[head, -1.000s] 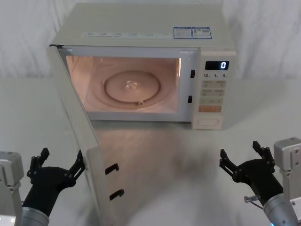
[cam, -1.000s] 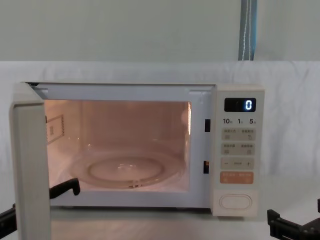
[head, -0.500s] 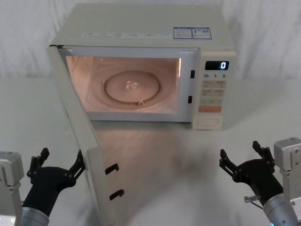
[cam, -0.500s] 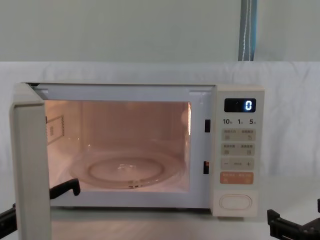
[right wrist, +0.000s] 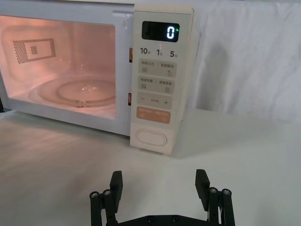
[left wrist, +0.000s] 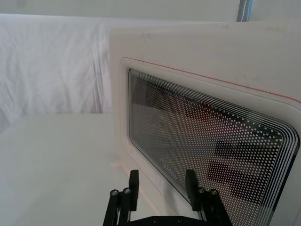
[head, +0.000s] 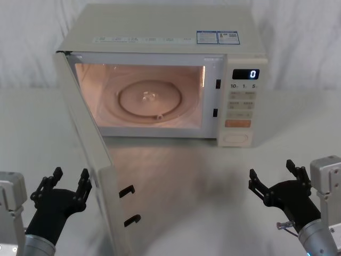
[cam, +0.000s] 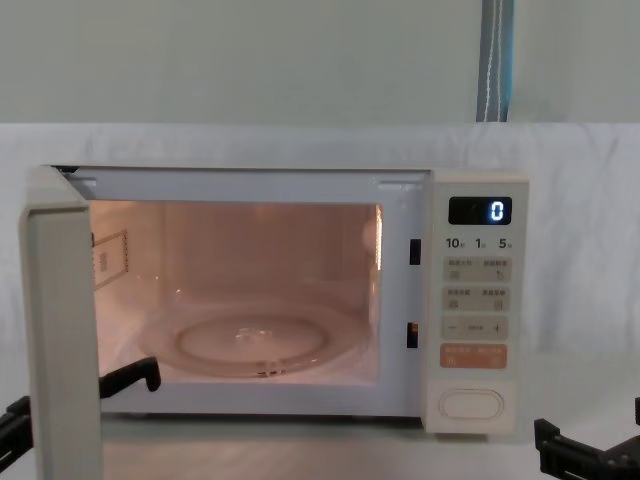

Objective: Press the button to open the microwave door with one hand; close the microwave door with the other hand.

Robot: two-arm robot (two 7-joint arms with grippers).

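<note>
Door (head: 88, 154) stands swung wide open, hinged at the oven's left edge, its free edge reaching toward the robot at about 7 o'clock from the lit cavity (head: 144, 98). Opening step reads as done; closing is what remains.

Left gripper (head: 63, 188): low, at 9 o'clock from the door's free edge, just beside its outer face. Fingers partly open, holding nothing. In the left wrist view the gripper (left wrist: 162, 184) faces the dotted window (left wrist: 207, 146) with the two fingers (left wrist: 134, 182) straddling the frame's lower border; whether they touch the panel I cannot tell.

Right gripper (head: 277, 184): low right, at roughly 5 o'clock from the button (head: 236, 138), well apart from it. Fingers wide, empty. The right wrist view has the button (right wrist: 151, 139) straight ahead of the gripper (right wrist: 159, 182).

Key relation: the door's long axis runs from the hinge out toward the robot, and its outer face lies on the left gripper's side. Left arm is clearly the nearer one. Judgement: a push toward 2 o'clock against the free edge should swing it shut. Risk: fingers slipping off the smooth window.
</note>
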